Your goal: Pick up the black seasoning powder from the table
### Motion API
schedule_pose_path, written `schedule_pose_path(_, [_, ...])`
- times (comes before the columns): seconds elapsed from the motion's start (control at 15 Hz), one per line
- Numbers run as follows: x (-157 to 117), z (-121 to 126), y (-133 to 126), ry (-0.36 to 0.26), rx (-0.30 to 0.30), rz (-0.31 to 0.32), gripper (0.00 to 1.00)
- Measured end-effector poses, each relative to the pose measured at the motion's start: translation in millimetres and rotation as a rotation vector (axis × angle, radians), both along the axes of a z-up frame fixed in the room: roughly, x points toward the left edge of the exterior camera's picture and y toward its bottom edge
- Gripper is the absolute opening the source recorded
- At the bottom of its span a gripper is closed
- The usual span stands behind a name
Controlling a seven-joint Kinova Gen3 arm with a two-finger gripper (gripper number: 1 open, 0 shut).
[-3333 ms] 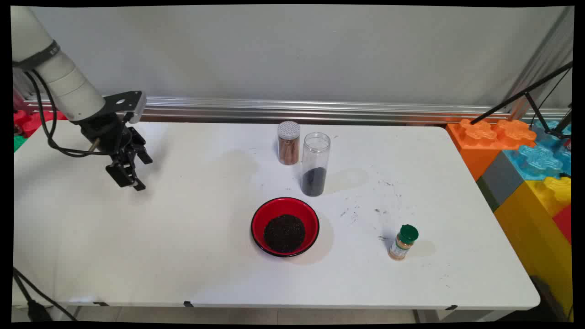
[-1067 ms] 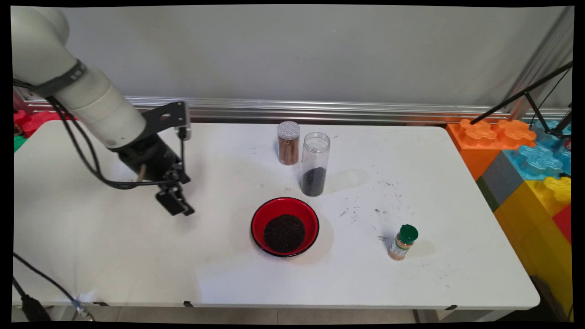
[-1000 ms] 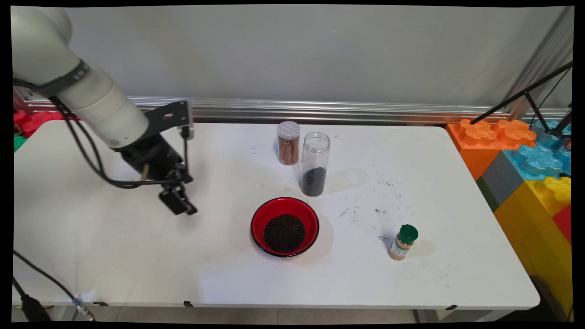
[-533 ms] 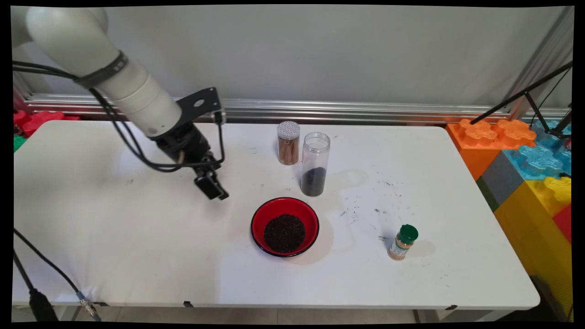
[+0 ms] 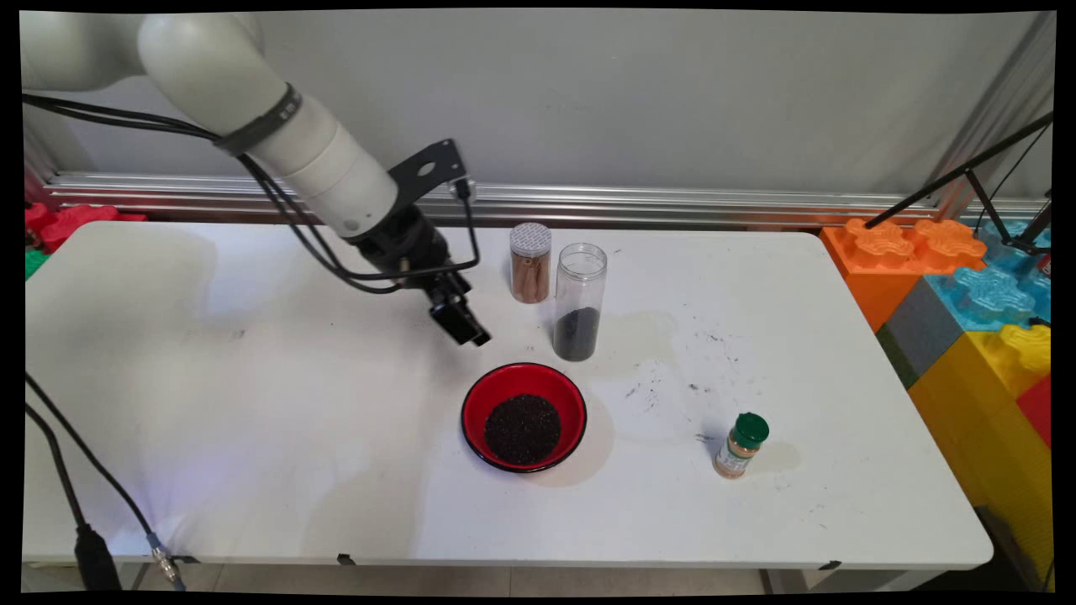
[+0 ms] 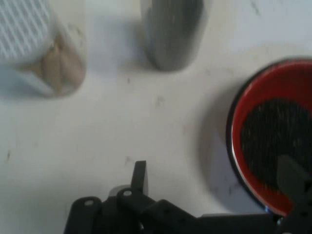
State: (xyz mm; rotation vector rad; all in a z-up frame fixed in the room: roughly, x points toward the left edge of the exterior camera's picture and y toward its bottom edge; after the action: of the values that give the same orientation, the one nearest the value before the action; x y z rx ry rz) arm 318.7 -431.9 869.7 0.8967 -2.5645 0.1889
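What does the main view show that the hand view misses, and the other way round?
Only the main view shows the green-capped spice bottle, the coloured blocks and the whole white table. Only the hand view shows the hand's linkage close up. Both show the red bowl of dark grains, the clear jar and the cinnamon jar.

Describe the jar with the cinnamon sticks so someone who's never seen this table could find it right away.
Start at the white table and look to its far edge, near the middle. Two containers stand there close together; the cinnamon stick jar is the shorter one, nearer the wall. It has brown sticks inside and a perforated white lid, while the taller clear jar beside it has no lid and dark grains at its bottom.
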Motion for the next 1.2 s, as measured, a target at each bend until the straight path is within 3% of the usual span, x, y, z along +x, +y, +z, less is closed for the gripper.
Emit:
schedule_pose_path(0.47, [-15, -13, -15, 0.092, -0.088, -0.044, 1.00])
schedule_pose_path(0.87, [0, -28, -27, 0.174, -0.154, -0.109, 1.00])
schedule_pose_path(1.2, [17, -39, -39, 0.232, -0.173, -0.165, 1.00])
